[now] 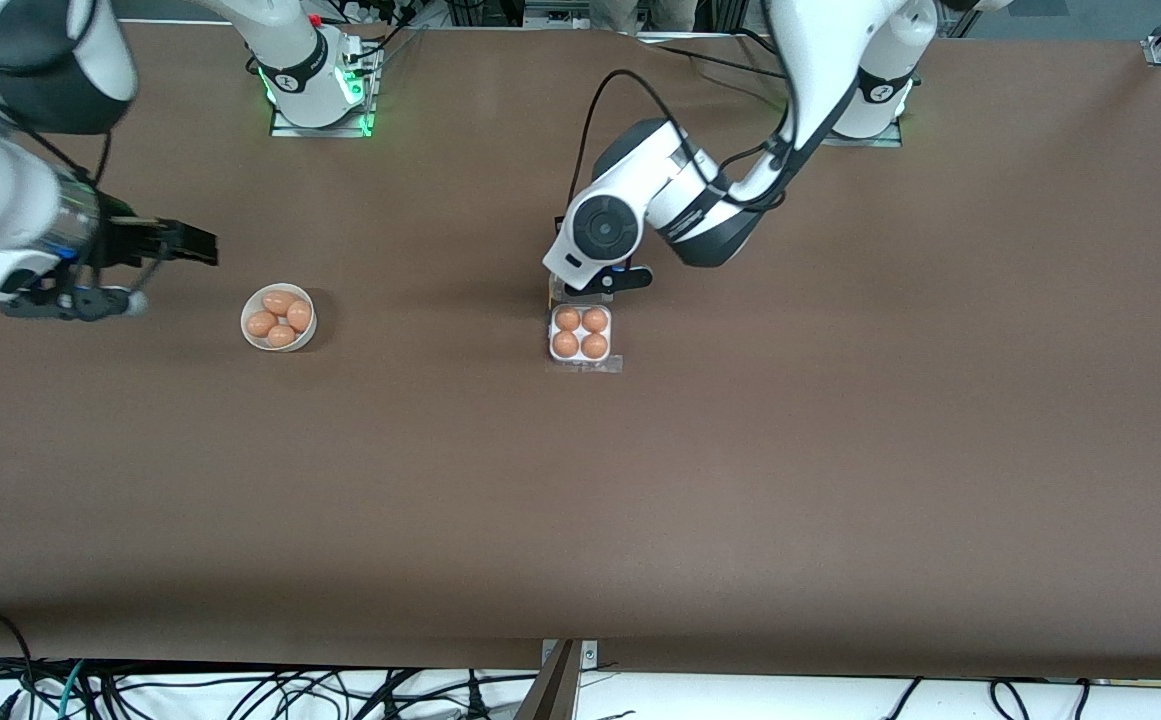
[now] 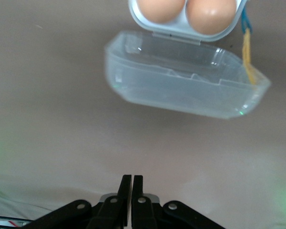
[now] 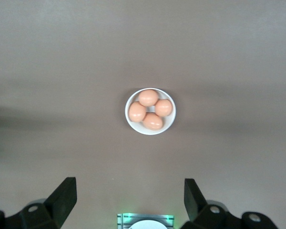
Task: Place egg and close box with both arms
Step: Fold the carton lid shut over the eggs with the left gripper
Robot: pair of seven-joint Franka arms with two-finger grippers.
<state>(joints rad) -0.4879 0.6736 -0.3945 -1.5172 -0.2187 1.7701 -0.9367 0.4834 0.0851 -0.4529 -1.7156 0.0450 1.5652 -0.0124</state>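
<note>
The box (image 1: 580,332) stands mid-table with a brown egg in each cell. In the left wrist view its pale base (image 2: 181,29) holds two visible eggs (image 2: 210,14), and the clear lid (image 2: 181,86) hangs open from the hinge toward my left gripper. My left gripper (image 1: 605,283) is low beside the box, on its side farther from the front camera. Its fingers are shut and empty (image 2: 132,177), a short way off the lid. My right gripper (image 1: 180,243) is open and empty (image 3: 128,183), over bare table beside the bowl, toward the right arm's end.
A round white bowl (image 1: 243,318) with several brown eggs sits toward the right arm's end; it also shows in the right wrist view (image 3: 150,131). A yellow and blue cord (image 2: 248,47) lies by the box. The right arm's base (image 1: 320,95) glows green.
</note>
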